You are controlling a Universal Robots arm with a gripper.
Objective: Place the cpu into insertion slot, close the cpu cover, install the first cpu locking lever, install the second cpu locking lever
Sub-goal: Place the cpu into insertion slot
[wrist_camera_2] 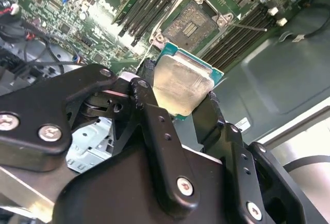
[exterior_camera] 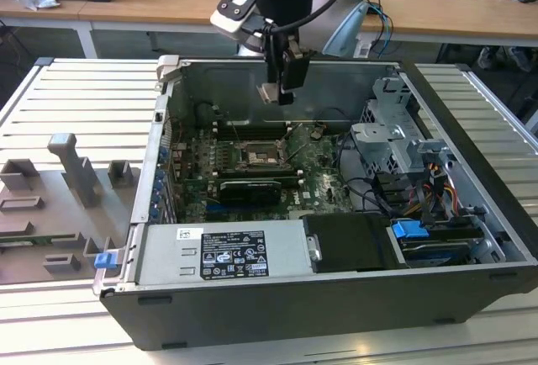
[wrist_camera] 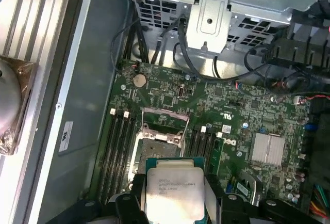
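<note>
Above the open computer case, the cpu is held in the air, pinched at two opposite edges by the gripper, well apart from the green board. Below it, the insertion slot is left uncovered. A long black card is set just nearer, and a labelled power supply nearer still. A drive cage with cables is seen at the exterior view's right. In the second wrist view, two black fingers are shown clamped on the silvery chip. In the first wrist view, memory slots are shown on both sides of the socket.
</note>
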